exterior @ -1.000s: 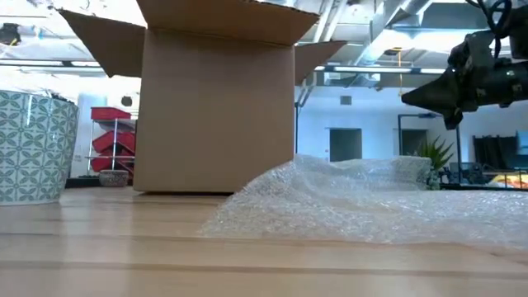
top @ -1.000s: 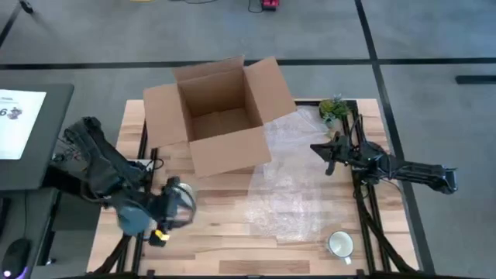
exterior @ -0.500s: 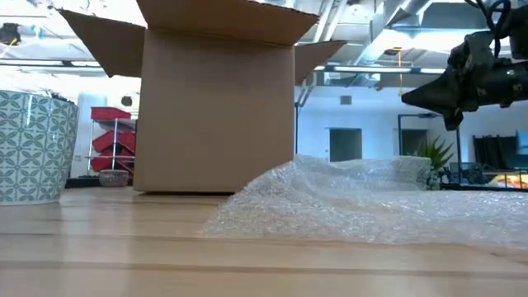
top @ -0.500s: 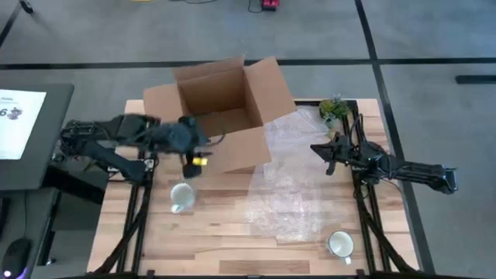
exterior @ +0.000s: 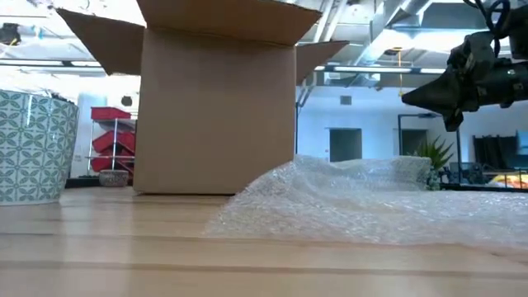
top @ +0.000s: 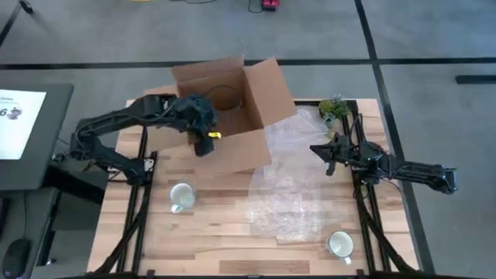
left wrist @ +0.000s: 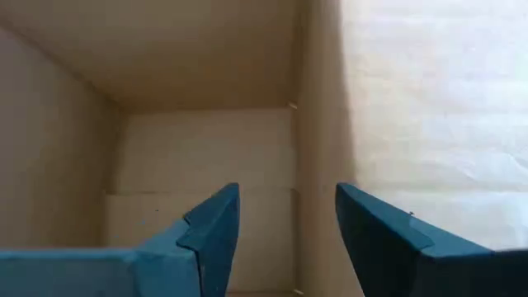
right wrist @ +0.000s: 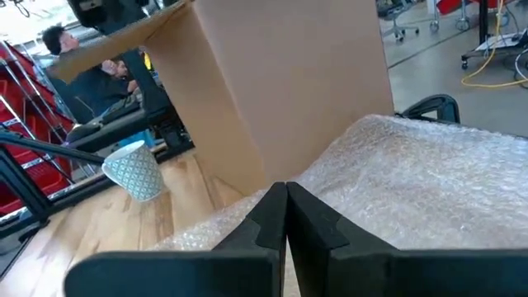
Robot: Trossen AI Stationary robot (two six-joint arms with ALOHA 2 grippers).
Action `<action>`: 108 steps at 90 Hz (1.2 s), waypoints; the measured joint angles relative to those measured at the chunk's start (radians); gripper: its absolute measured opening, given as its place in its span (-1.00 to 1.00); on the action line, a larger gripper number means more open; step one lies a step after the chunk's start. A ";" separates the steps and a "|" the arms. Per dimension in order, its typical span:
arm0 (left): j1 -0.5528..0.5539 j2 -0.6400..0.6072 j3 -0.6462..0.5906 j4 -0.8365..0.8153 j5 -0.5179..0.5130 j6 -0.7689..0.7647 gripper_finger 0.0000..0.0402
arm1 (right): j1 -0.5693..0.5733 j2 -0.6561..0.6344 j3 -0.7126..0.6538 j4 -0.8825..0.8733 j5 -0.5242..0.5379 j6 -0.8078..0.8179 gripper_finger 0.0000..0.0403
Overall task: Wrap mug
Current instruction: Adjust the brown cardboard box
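Though left gripper (left wrist: 285, 239) above box (top: 232, 116) – floor mostly visible.

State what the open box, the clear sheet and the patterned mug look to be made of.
Box: matte brown cardboard, with folded flaps.
Sheet: clear plastic bubble wrap, crinkled with a pebbled surface.
Patterned mug: probably glazed ceramic, with a teal print on white; the look leaves it open.

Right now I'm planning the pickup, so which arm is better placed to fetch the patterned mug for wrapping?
Left. The left gripper, open and empty, hovers over the brown cardboard box, the teal-patterned mug on its side of the table. The right gripper, shut, sits beyond the clear bubble wrap sheet.
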State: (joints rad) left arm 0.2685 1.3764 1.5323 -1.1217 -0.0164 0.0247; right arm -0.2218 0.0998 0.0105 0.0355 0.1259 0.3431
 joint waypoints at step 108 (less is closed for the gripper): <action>0.010 0.024 0.008 -0.121 0.135 -0.081 0.04 | 0.000 0.000 0.001 -0.019 0.000 -0.002 -1.00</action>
State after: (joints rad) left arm 0.2784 1.4002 1.5404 -1.2427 0.1190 -0.0558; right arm -0.2218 0.0998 0.0113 0.0162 0.1261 0.3413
